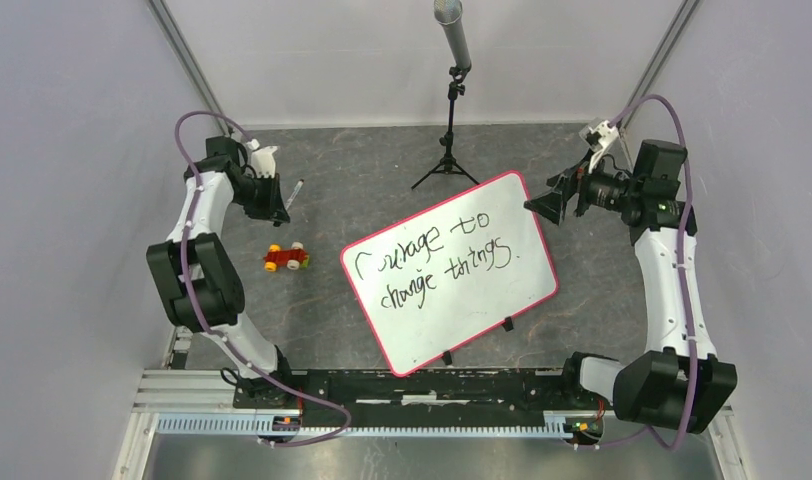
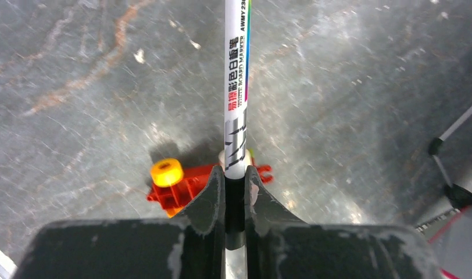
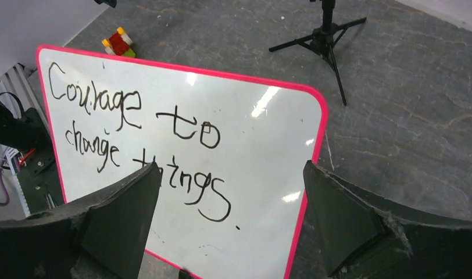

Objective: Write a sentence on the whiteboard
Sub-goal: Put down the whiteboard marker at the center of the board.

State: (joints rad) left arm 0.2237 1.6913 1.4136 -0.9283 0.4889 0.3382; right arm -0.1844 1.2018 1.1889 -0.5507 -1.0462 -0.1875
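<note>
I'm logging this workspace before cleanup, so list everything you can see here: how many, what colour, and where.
whiteboard: 1, white with a pink-red rim, mid-table, turned at an angle
sentence: 1, black handwriting in two lines, on the whiteboard
whiteboard marker: 1, white barrel with black and red print, held in the left gripper
toy car: 1, red with yellow wheels, on the table left of the whiteboard
tripod stand: 1, black with a grey tube on top, at the far side of the table
table: 1, mottled grey, under everything
left gripper: 1, black, shut on the whiteboard marker, far left near the toy car
right gripper: 1, black, open, by the whiteboard's far right corner
</note>
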